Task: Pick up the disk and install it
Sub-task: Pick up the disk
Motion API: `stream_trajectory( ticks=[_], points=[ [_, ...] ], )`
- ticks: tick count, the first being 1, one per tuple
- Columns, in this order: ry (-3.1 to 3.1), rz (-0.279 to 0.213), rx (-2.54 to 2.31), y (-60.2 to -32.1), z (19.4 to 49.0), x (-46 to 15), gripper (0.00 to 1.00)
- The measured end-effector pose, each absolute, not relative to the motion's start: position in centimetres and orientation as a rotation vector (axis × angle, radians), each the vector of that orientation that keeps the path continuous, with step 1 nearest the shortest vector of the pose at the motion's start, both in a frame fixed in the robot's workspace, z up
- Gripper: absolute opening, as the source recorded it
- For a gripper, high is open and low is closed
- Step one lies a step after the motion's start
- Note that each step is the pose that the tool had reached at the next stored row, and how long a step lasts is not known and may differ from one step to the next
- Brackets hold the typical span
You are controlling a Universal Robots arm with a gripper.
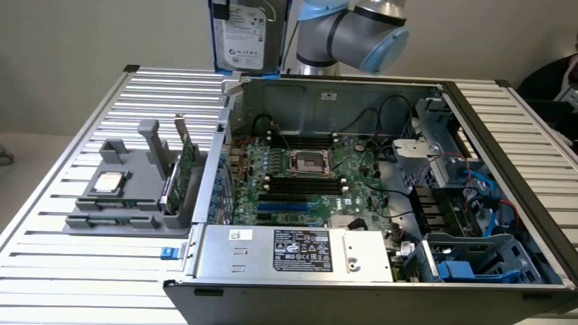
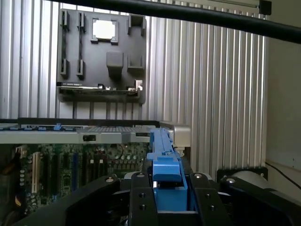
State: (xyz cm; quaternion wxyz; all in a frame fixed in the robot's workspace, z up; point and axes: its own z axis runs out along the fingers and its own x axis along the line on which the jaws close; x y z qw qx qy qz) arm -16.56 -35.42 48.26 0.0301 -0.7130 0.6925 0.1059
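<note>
In the exterior view, the disk (image 1: 246,34) is up in the air. It stands upright, high over the back edge of the bench (image 1: 81,271). Its white label faces us, and there is blue plastic along its sides. The robot arm (image 1: 361,27) is just beside it, on the exterior view's right.

Below the disk sits a big open computer case (image 1: 505,135) on the bench. Inside the case is a green main board (image 1: 298,176). A silver box (image 1: 298,250) with a black label lies along the front wall of the case. A blue cage (image 1: 478,264) is in the front corner of the case, on the exterior view's right.

A grey tray (image 1: 126,210) sits on the bench beside the case, near the bench edge on the exterior view's left. A small square chip (image 1: 110,181) lies in the tray. A thin green card (image 1: 185,169) stands on its edge in the tray.

In the wrist view, the gripper (image 2: 167,197) holds the disk. Its black fingers (image 2: 141,202) press on the blue frame (image 2: 164,160) from both sides. Past them are the open case, the main board and the grey tray with the chip in it.
</note>
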Motion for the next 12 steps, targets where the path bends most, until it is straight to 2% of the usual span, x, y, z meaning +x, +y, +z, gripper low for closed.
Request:
stream_trajectory(
  ticks=[12],
  points=[
    [2.135,0.326,-2.198,-37.8,49.7,-14.3,0.33]
  ],
)
